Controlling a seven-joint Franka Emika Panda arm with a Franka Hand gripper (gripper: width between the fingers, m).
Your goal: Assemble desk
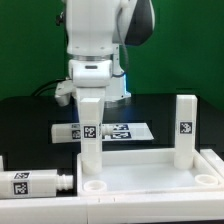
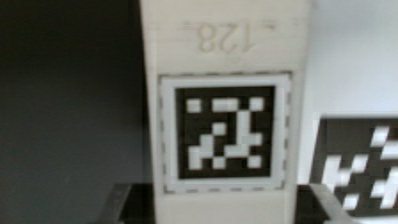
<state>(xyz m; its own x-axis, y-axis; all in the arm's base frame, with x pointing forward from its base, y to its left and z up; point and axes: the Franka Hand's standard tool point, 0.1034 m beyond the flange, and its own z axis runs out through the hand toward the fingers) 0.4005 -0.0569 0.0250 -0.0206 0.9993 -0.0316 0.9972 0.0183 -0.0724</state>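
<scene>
My arm runs off the top edge of the exterior view. My gripper blends, white on white, into the upright leg, so I cannot tell whether it is closed on the leg. That leg hides part of the marker board. The right edge cuts the tabletop panel, and the exterior view's left edge cuts the lying leg. In the wrist view, both leg ends are out of frame. The blurred printed number is perhaps 128. A second tag is sliced by the frame.
</scene>
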